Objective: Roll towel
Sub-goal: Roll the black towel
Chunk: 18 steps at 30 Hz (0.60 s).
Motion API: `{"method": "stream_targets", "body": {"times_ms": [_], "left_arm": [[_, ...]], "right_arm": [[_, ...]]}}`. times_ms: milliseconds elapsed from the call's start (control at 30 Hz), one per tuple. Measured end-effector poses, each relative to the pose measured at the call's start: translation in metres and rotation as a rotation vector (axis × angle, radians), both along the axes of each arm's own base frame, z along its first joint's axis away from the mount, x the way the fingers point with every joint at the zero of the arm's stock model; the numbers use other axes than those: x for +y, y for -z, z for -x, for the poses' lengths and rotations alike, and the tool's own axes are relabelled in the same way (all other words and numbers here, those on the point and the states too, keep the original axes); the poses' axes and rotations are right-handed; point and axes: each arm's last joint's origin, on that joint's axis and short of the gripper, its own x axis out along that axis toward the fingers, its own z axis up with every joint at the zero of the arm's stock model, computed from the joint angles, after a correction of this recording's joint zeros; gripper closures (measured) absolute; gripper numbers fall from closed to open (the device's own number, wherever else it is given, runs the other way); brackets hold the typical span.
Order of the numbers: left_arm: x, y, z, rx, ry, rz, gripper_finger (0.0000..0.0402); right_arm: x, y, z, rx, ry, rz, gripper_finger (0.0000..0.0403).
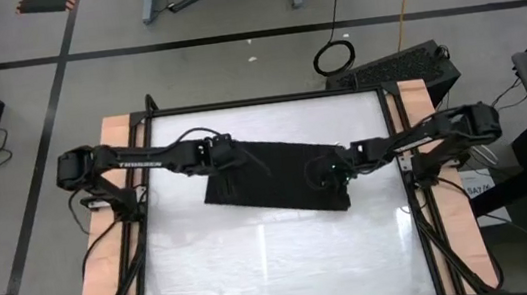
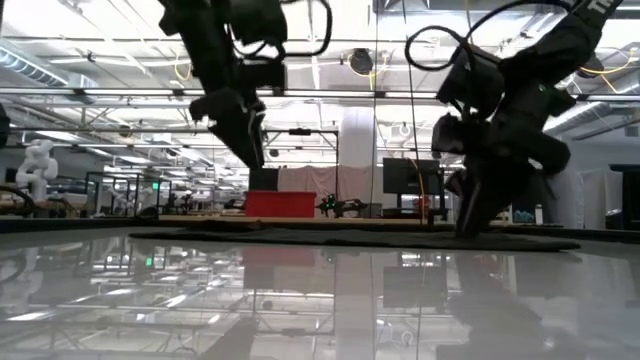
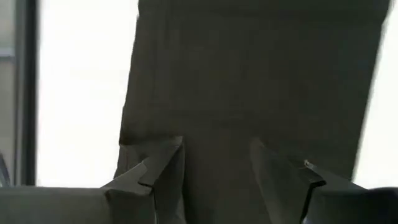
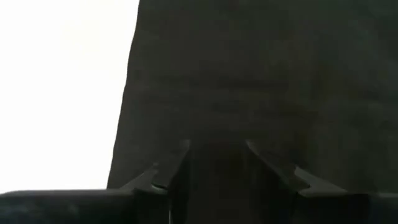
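Note:
The black towel [image 1: 277, 176] lies flat on the white tabletop, its long side running left to right and slanting a little toward the near right. It shows as a thin dark strip in the low view [image 2: 330, 238]. Its white tag does not show. My left gripper [image 3: 217, 163] is open and hovers above the towel's left part [image 1: 231, 167], clear of it in the low view [image 2: 250, 150]. My right gripper [image 4: 217, 155] is partly closed, points down, and is low over the towel's right part [image 1: 332, 174]. My right gripper comes from above, fingers pointing down and partly closed. In the low view its fingertips [image 2: 466, 228] reach the level of the towel's top face [image 4: 217, 134] near its right end. The towel stays flat on the table. Whether the tips touch it, I cannot tell.
A dark frame [image 1: 268, 100] rims the table, with wooden side boards at left [image 1: 106, 257] and right [image 1: 456, 235]. Bare white tabletop [image 1: 278, 267] lies on the near side of the towel.

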Motion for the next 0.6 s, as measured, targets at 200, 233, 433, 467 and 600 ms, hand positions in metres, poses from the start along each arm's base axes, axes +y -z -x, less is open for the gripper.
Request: {"method": "stream_targets", "body": {"times_ms": [200,233,433,467,600], "left_arm": [[0.025,0.036,0.007,0.133,-0.076,-0.031,0.0210],[0.027,0.041,0.007,0.153,-0.075,-0.028,0.0210],[0.031,0.063,0.001,0.221,-0.030,-0.036,0.0210],[0.032,0.068,0.000,0.237,-0.022,-0.042,0.0210],[0.036,0.074,-0.003,0.256,-0.045,-0.127,0.0210]], "right_arm": [[0.004,0.008,-0.003,0.019,-0.011,-0.004,0.0271],[0.004,0.010,-0.003,0.023,-0.011,-0.005,0.0271],[0.003,0.010,-0.005,0.004,-0.009,-0.006,0.0271],[0.003,0.010,-0.005,0.004,-0.008,-0.006,0.0271],[0.003,0.011,-0.005,0.007,-0.003,-0.008,0.0271]]}}
